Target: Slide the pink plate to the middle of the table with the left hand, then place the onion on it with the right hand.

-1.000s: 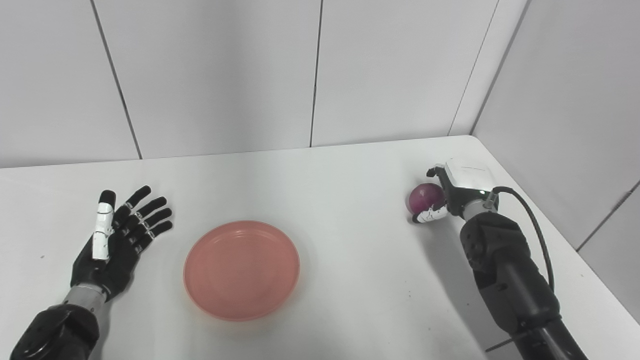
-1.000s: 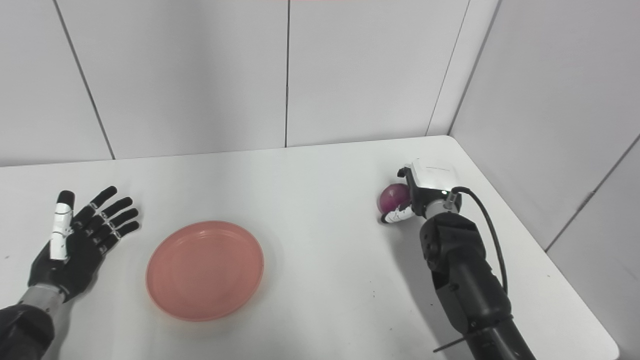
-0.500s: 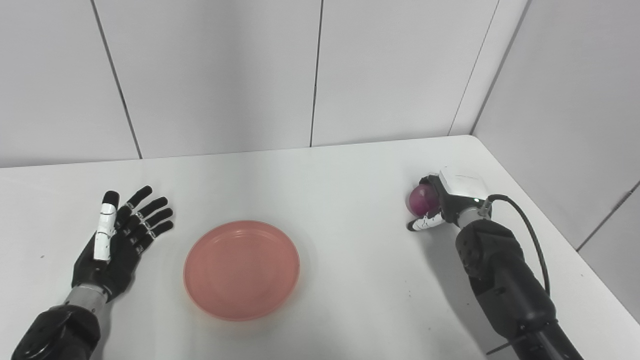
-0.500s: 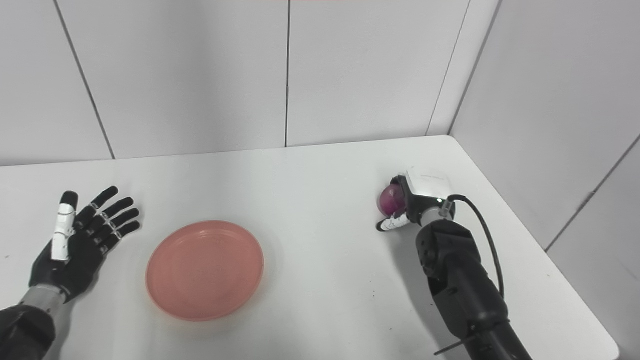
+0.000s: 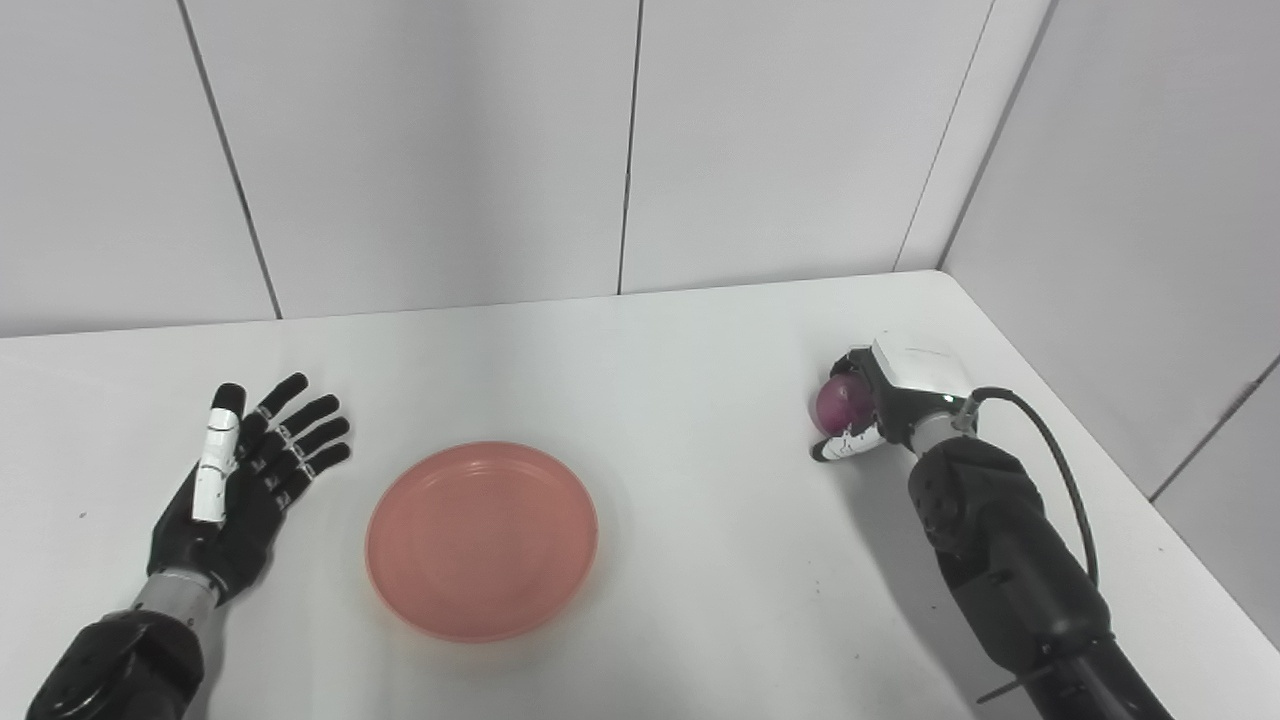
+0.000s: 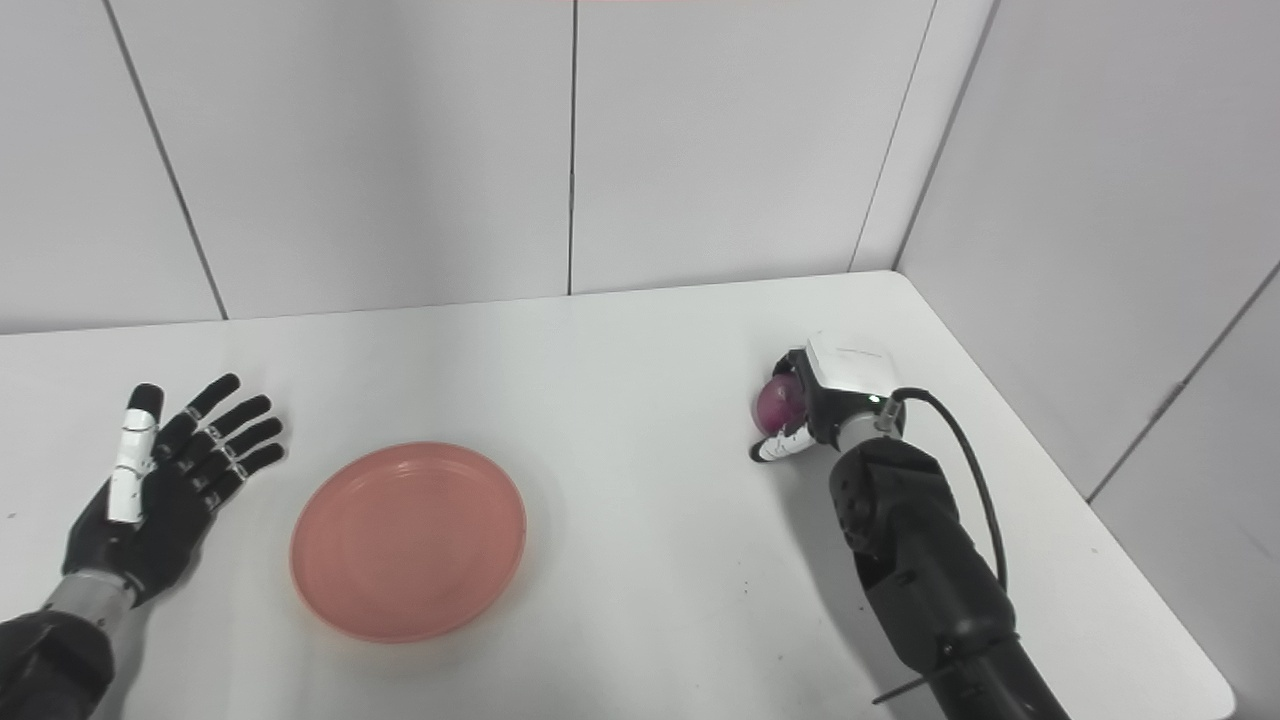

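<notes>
Two hands show: your right hand (image 5: 890,400) is closing on the onion (image 5: 836,402) at far right; left hand (image 5: 235,490), fingers wide, lies left of the plate (image 5: 482,540).

plate (image 5: 482,540) mid-table (image 5: 700,560), left hand (image 5: 240,490) left, onion (image 5: 836,402) far right

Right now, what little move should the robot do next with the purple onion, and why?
Probably close the right hand's fingers and thumb around it to get a grip. The right hand looks still open around the round purple onion, low by the table's right side, while the round pink plate lies empty near the middle. The left hand rests open beside the plate, apart from it.
</notes>
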`<state>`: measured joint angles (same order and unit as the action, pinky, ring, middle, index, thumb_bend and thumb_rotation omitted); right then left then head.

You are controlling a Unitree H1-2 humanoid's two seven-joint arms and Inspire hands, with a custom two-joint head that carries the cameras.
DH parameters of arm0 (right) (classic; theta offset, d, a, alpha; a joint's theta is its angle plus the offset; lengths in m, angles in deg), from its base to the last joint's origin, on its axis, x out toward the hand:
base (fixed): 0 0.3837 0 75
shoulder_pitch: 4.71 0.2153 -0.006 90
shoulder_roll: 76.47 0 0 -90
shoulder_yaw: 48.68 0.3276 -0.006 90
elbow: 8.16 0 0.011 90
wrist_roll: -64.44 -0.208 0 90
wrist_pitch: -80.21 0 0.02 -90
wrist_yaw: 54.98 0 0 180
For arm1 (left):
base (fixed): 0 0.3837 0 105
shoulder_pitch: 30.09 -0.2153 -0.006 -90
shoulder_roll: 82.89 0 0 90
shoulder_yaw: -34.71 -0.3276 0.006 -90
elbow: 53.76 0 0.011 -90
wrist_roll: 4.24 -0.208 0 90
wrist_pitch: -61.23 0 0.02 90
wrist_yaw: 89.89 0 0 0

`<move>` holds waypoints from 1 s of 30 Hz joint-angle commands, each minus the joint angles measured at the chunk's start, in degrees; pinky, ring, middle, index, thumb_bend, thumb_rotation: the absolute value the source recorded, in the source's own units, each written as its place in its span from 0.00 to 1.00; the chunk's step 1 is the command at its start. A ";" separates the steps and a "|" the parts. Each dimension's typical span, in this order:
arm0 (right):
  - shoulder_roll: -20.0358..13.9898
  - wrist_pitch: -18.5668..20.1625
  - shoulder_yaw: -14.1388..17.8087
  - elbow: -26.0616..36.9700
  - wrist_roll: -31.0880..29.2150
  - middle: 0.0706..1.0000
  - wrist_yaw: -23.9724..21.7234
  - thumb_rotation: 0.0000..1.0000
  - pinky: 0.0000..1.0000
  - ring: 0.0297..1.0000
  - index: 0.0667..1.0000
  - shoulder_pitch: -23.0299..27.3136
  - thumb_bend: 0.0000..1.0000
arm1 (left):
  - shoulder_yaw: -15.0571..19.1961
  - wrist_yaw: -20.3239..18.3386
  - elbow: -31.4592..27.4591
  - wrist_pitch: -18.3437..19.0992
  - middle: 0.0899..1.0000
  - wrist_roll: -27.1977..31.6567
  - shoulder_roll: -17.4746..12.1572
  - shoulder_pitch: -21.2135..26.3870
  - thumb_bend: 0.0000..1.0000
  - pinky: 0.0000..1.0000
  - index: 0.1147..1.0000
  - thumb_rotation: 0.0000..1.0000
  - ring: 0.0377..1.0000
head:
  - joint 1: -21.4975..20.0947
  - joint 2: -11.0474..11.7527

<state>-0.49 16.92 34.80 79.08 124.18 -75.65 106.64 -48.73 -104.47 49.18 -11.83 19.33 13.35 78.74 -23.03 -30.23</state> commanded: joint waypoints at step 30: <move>-0.09 0.19 2.14 1.47 -0.83 0.48 -2.50 0.00 0.34 0.42 0.44 1.05 0.52 | -0.89 0.94 1.18 4.12 0.78 -0.76 0.17 -1.26 0.77 0.78 0.85 0.84 0.78 | 0.04 -0.31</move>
<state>0.24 16.93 36.99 79.07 122.47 -77.25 107.26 -49.09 -104.48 49.13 -11.82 19.34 13.35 78.75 -23.03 -30.50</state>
